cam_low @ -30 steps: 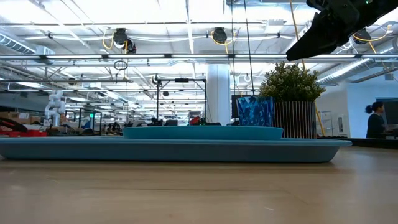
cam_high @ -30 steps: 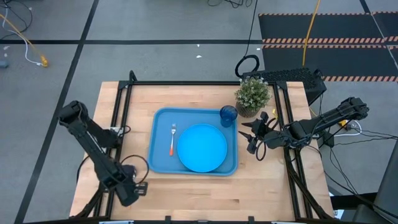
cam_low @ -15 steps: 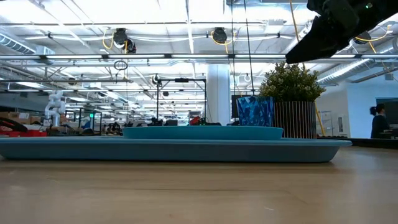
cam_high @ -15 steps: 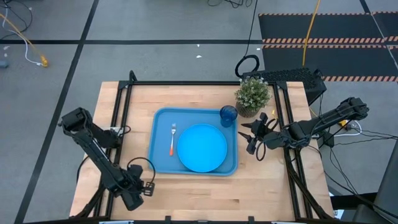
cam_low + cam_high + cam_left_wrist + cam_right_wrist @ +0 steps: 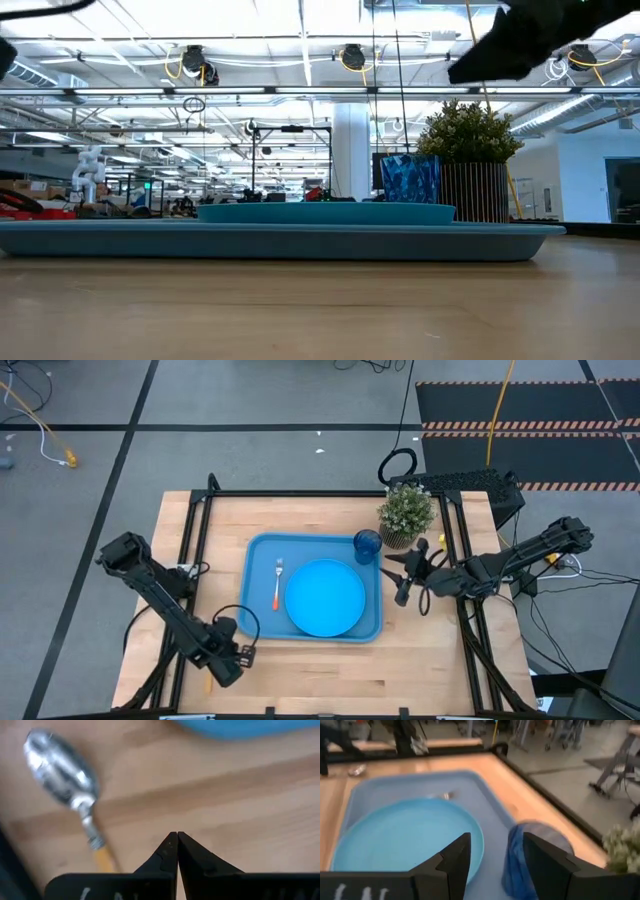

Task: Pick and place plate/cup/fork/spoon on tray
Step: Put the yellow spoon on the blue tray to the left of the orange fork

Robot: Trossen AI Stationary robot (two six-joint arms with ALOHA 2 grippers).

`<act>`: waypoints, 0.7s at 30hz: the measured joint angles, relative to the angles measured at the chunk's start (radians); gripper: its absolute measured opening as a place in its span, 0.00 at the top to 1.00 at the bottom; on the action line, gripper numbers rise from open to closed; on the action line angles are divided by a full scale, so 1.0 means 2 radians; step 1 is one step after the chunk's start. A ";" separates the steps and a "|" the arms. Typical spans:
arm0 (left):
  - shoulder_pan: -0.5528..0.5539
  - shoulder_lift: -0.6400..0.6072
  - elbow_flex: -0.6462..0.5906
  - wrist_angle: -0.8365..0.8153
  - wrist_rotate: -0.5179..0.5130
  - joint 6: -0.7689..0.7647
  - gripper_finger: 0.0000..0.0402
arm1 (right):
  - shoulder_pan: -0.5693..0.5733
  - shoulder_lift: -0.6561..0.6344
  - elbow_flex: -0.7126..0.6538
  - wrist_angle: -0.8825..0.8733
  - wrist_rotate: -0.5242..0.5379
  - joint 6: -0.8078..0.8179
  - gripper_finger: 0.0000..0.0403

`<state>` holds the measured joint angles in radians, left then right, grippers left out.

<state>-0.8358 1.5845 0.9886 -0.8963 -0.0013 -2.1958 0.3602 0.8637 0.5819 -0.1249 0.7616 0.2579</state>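
Observation:
The light-blue tray [image 5: 258, 615] lies mid-table. On it rest the round blue plate [image 5: 324, 597], the fork [image 5: 277, 585] left of the plate, and the dark-blue cup [image 5: 367, 545] standing in the tray's far right corner. The spoon [image 5: 62, 769] lies on the bare wood near the tray's near left corner, its orange handle [image 5: 103, 861] beside my fingers. My left gripper [image 5: 176, 839] is shut and empty just above the wood next to the spoon; it also shows in the high view [image 5: 248, 653]. My right gripper [image 5: 492, 851] is open and empty, right of the tray [image 5: 400, 582], pointing at the cup [image 5: 530, 855].
A potted plant [image 5: 406, 512] stands at the far right, just behind the cup. Black frame rails [image 5: 320, 493] run along the table's far, left and right sides. Bare wood lies along the near edge [image 5: 380, 680].
My left gripper has gone toward the table's right edge along the near side, closing on the tray's near left corner and staying low. The tray and the things on it have kept still.

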 joint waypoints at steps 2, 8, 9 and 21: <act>0.005 0.000 0.000 -0.006 0.045 0.008 0.93 | -0.001 -0.003 0.000 0.025 0.000 -0.026 0.57; 0.006 0.000 0.000 -0.027 0.116 0.002 0.71 | -0.001 -0.030 0.000 0.084 0.002 -0.098 0.57; 0.005 0.000 0.000 -0.032 0.118 0.001 0.68 | -0.001 -0.038 0.000 0.088 0.006 -0.106 0.57; -0.001 -0.001 -0.035 -0.062 0.145 -0.006 0.54 | -0.002 -0.084 0.000 0.090 0.054 -0.139 0.57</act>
<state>-0.8378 1.5829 0.9193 -1.0213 0.2882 -2.2084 0.3565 0.6961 0.5816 0.0560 0.8706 -0.0204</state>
